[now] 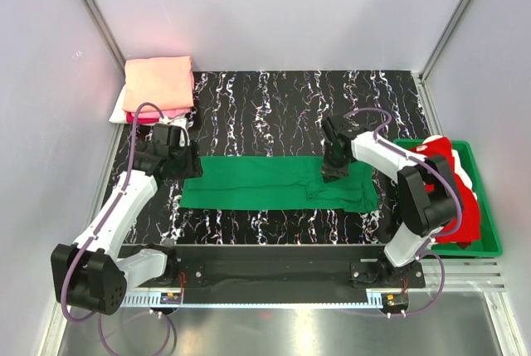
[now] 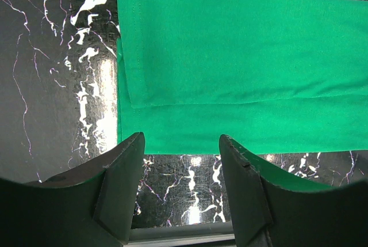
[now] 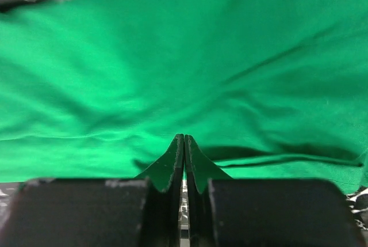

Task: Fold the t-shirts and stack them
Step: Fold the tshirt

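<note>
Your bright green t-shirt (image 1: 278, 183) lies on the worktop (image 1: 274, 107) folded into one long flat band, its hemmed end squared off and one layer doubled over along the far half, as the left wrist view (image 2: 241, 63) shows. At that hemmed end, the left jaws stand apart above the bare worktop just short of the shirt's near edge, with nothing between them. Toward the shirt's other end, where the cloth is rumpled (image 3: 184, 57), the right jaws are pressed together with their tips down at the cloth; you cannot tell from the wrist view whether any fabric is caught between them. Beyond the hemmed end, well apart from the green shirt, sits a stack with a salmon-peach t-shirt (image 1: 158, 82) on top, a hot pink t-shirt (image 1: 145, 115) under it and a white t-shirt (image 1: 120, 109) lowest. Past the shirt's rumpled end, a green bin (image 1: 489, 240) holds a red t-shirt (image 1: 465, 215) heaped with white cloth (image 1: 462, 177).
</note>
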`<control>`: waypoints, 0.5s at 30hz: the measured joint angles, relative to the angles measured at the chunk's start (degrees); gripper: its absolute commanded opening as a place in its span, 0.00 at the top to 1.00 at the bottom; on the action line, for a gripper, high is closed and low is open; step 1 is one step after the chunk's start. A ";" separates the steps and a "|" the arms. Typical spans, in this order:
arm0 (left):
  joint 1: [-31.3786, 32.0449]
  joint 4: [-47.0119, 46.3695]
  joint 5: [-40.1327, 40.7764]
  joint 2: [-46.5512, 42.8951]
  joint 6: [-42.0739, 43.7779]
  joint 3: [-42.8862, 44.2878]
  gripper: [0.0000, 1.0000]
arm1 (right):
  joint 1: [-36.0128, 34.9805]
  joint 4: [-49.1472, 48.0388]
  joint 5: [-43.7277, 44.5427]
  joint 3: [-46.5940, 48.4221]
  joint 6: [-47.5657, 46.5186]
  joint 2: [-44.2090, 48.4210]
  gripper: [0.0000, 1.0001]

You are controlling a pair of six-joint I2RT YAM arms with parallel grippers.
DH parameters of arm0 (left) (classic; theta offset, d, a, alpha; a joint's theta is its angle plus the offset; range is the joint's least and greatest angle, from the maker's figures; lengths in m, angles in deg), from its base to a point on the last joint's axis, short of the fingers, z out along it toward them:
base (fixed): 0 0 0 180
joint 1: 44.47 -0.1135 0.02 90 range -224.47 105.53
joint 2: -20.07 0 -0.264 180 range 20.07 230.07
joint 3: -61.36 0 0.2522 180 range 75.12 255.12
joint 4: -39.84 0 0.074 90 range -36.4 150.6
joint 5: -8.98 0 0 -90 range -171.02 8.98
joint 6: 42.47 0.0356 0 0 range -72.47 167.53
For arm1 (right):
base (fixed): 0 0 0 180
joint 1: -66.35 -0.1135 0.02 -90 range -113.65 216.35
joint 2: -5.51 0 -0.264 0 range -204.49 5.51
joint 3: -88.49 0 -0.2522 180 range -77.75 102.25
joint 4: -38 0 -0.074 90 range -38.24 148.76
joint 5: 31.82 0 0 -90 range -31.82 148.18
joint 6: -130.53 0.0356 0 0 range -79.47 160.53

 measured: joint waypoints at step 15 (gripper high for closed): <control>0.00 0.07 0.02 0.00 0.00 0.00 0.40 | -0.07 0.66 -2.01 -16.02 0.83 16.55 0.98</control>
